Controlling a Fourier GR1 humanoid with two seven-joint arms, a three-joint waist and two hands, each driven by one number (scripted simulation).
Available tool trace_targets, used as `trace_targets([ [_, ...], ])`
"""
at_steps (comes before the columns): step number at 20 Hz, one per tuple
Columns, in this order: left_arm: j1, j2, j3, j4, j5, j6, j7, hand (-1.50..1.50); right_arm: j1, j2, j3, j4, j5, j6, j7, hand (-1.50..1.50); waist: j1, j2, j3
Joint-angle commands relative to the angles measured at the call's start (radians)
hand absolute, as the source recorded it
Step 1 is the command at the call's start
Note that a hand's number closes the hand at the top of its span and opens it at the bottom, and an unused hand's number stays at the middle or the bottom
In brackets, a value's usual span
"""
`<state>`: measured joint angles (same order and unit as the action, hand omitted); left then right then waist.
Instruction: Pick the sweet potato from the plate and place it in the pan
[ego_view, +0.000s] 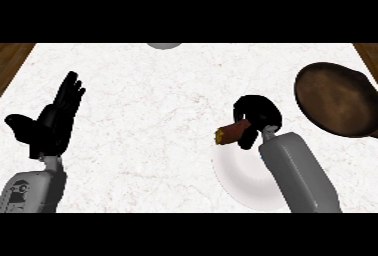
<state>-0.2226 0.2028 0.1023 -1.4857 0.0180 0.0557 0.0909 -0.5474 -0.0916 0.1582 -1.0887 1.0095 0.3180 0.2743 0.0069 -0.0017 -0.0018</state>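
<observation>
Sweet potato (232, 133) is pinched in the curled fingers of the right hand (257, 116), above the plate (240, 177) – not yet carried to the pan (336, 100) – left hand (52, 125) is rested, fingers straight

The counter (162, 100) is white stone with thin little brown lines. Brown wood (13, 60) shows at both far corners. A grey round thing (164, 45) peeks in at the top.

Grey forearms (299, 172), black hands (52, 120) with fingers (70, 90)
</observation>
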Motion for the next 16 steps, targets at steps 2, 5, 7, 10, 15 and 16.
trace_targets([
  [2, -0.034, -0.012, -0.017, 0.013, 0.006, -0.012, 0.008, 0.0, -0.086, 0.088, -0.086, 0.051, -0.022, -0.125, 0.439, 1.5, 0.029, 0.009, 0.0],
  [5, -0.04, -0.027, -0.034, 0.025, -0.017, 0.005, 0.008, 0.0, -0.173, 0.09, -0.006, 0.02, 0.093, -0.308, 0.601, 1.5, 0.034, 0.005, 0.0],
  [7, -0.045, -0.041, -0.042, 0.03, -0.017, 0.009, 0.005, 0.0, -0.257, 0.091, 0.03, 0.001, 0.145, -0.343, 0.69, 1.5, 0.029, 0.003, 0.0],
  [10, 0.001, -0.041, -0.052, 0.016, -0.022, -0.005, -0.022, 0.0, -0.345, 0.091, 0.074, -0.005, 0.161, -0.415, 0.824, 1.5, 0.038, 0.001, 0.001],
  [15, -0.059, -0.021, -0.008, 0.077, -0.017, 0.006, -0.019, 0.0, -0.373, 0.091, 0.076, 0.043, 0.262, -0.504, 0.898, 1.5, 0.005, 0.005, 0.001],
  [16, 0.003, -0.01, -0.001, 0.016, 0.014, -0.026, -0.023, 0.0, -0.398, 0.08, 0.0, 0.048, 0.282, -0.497, 0.856, 1.5, 0.007, 0.003, 0.001],
])
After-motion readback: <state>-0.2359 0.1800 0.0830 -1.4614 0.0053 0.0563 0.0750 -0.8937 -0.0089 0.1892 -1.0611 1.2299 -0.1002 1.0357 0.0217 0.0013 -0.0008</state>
